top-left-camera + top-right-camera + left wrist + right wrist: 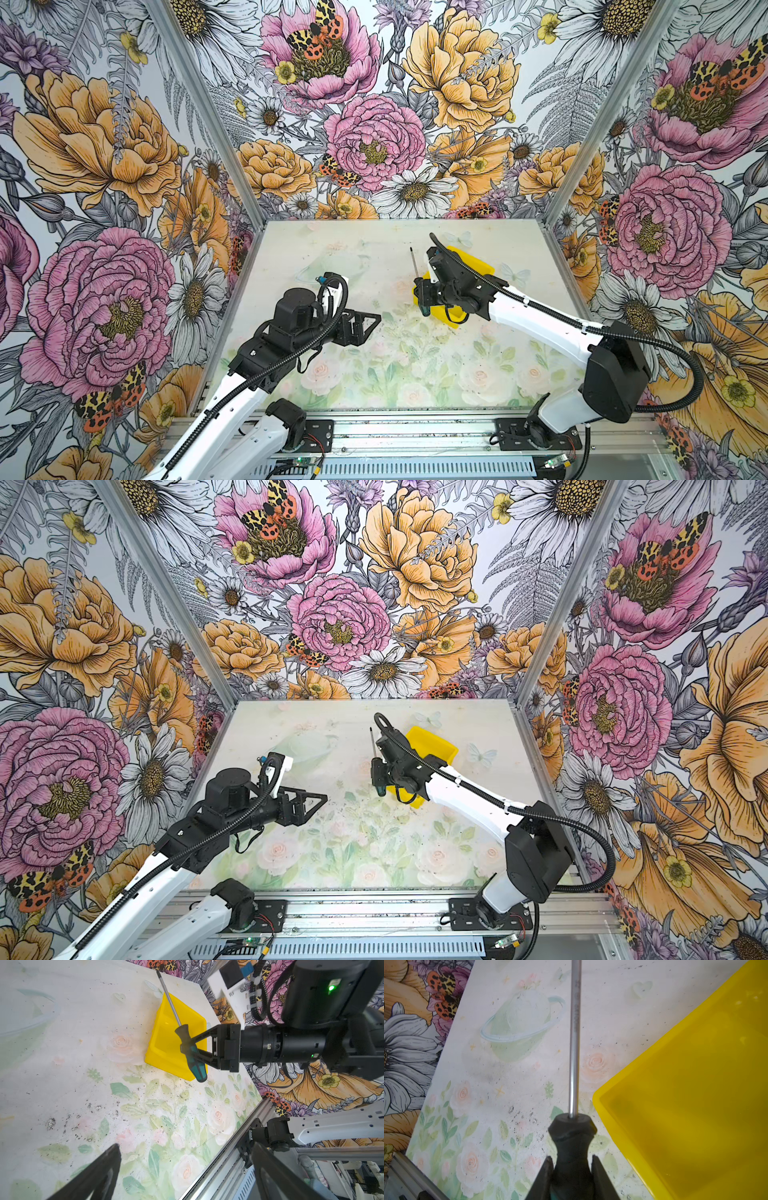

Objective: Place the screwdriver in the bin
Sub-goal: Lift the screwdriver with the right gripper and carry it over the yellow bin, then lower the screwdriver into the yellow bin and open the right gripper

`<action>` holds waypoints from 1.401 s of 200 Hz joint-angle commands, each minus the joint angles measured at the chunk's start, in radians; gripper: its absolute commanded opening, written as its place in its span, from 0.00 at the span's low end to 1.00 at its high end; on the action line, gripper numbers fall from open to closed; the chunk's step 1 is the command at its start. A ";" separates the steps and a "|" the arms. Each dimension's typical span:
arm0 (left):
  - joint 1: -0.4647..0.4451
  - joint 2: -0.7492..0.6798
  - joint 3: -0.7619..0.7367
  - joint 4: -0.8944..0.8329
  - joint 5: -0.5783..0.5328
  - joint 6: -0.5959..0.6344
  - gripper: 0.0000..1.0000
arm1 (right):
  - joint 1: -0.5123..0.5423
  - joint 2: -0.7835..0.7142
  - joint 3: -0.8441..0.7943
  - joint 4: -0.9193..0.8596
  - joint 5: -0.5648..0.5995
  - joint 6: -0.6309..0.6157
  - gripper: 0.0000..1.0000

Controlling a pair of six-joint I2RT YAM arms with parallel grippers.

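Observation:
My right gripper (420,293) (376,771) (571,1159) is shut on the dark green and black handle of the screwdriver (424,309) (380,789) (572,1136). Its thin metal shaft (414,262) points toward the back wall. The yellow bin (476,262) (434,742) (695,1105) lies just to the right of the tool, partly hidden under the right arm. In the left wrist view the screwdriver (187,1043) hangs in front of the bin (164,1047). My left gripper (372,320) (318,799) (186,1147) is open and holds nothing, left of the middle.
A pale floral mat (395,365) covers the table. An aluminium rail (415,432) with both arm bases runs along the front edge. Flower-patterned walls (374,124) close in the back and both sides.

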 commanded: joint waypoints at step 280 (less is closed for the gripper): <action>-0.233 0.340 0.118 0.243 -0.085 0.083 0.99 | -0.254 0.178 0.039 0.086 0.056 0.067 0.00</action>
